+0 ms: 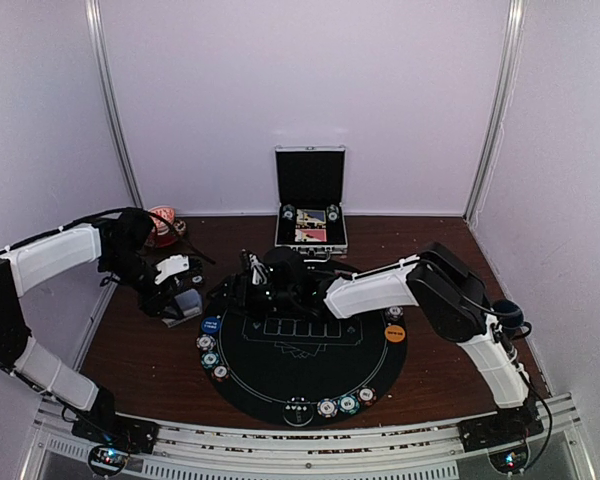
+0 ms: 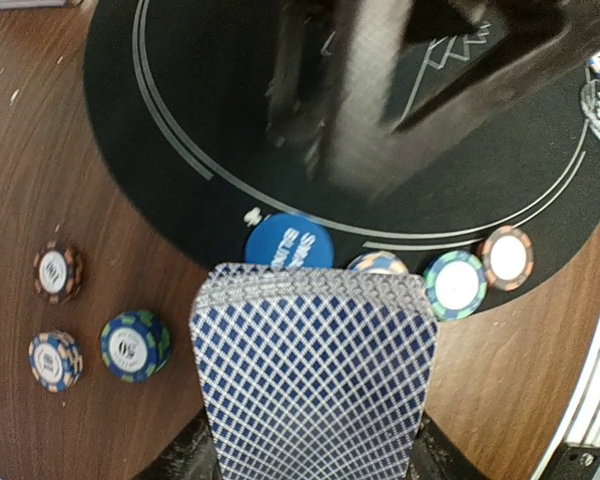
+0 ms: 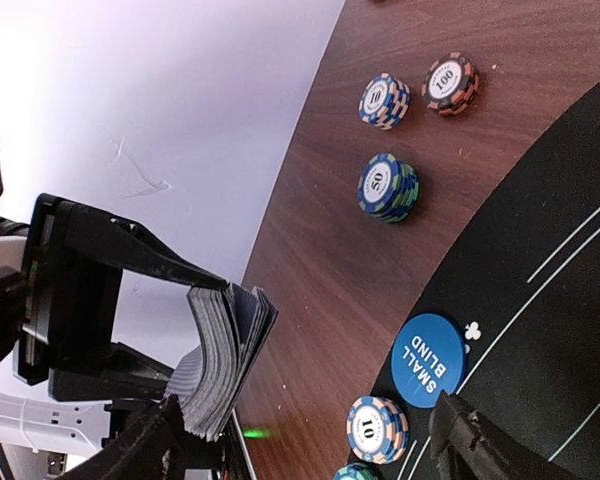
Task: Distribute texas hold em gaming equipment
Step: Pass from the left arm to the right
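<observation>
My left gripper (image 1: 183,296) (image 2: 315,445) is shut on a deck of playing cards (image 2: 315,370) with blue diamond backs, held above the wood just off the mat's left edge. The same deck (image 3: 220,360) appears fanned at its free end in the right wrist view. My right gripper (image 1: 248,280) (image 3: 310,450) is open right beside it, both fingers over the mat, gripping nothing. The blue Small Blind disc (image 2: 288,243) (image 3: 428,360) lies on the mat's edge. Poker chip stacks (image 2: 455,284) (image 3: 376,428) sit next to it.
The round black mat (image 1: 305,365) holds an orange disc (image 1: 394,333) and chips along its near edge (image 1: 327,407). Three chip stacks (image 2: 135,345) (image 3: 387,186) stand on the wood left of the mat. An open metal case (image 1: 311,200) is at the back, a mug (image 1: 508,313) at the right.
</observation>
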You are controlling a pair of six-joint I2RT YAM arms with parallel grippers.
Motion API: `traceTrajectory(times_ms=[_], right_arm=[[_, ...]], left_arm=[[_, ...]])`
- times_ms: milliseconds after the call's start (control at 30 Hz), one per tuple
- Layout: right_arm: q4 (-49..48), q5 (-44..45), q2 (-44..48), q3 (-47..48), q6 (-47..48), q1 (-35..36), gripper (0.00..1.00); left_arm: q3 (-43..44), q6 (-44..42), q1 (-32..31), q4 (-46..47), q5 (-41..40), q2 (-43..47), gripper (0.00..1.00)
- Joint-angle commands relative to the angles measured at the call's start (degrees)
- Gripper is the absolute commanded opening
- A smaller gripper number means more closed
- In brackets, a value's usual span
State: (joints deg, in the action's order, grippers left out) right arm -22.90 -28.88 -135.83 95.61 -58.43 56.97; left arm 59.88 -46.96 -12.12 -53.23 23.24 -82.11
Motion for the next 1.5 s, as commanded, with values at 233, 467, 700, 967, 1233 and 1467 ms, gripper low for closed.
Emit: traceTrajectory(times_ms=[233, 467, 700, 967, 1233, 1467], right_arm=[[-7.55, -5.02, -1.64, 1.51, -5.36, -0.1, 0.81], [-6.25, -6.79, -2.73, 1.9, -5.73, 0.39, 0.75], [-4.39, -7.88, -3.98, 3.26, -5.8, 1.29, 0.7], [-7.75, -10.31, -4.44, 3.5, -8.79, 1.84, 0.55], [-11.02, -12.0, -4.61, 3.48, -11.72, 2.54, 0.39], [-10.83, -12.07, -4.78, 3.98, -12.01, 2.61, 0.04]], left_arm=[[-1.77, 6.67, -8.53, 2.01, -2.1, 2.34, 0.48], [-2.01, 8.35, -11.17, 3.03, -4.56, 1.3, 0.48], [-1.77, 9.24, -12.6, 3.5, -5.24, 0.94, 0.49], [-2.24, 10.09, -13.71, 4.22, -6.35, 1.02, 0.5], [-2.13, 10.22, -14.17, 4.54, -6.77, 0.37, 0.53], [-2.61, 10.22, -14.49, 4.86, -6.37, 0.69, 0.95]])
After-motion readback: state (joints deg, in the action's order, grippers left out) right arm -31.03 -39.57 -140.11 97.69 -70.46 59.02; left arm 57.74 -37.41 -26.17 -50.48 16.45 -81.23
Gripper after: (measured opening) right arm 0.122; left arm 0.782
